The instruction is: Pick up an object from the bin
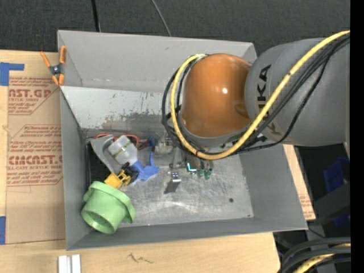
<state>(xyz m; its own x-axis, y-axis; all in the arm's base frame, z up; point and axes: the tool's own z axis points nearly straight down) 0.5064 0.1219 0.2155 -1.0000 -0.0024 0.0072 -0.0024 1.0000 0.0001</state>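
My gripper point(172, 181) hangs low over the bin floor near the middle, under the arm's orange cover. Just to its left lies a small blue plastic piece point(147, 172), close to the gripper but apart from it. Beside that is a yellow and blue part point(121, 178). A grey and white round device with red wires point(119, 148) rests further left, against the back of the floor. I see nothing held in the gripper.
A light green plastic cup-shaped thing point(103, 209) lies on its side in the bin's front left corner. The arm and its cover hide the back right of the floor. Bare scratched floor lies in front of and to the right of the gripper.
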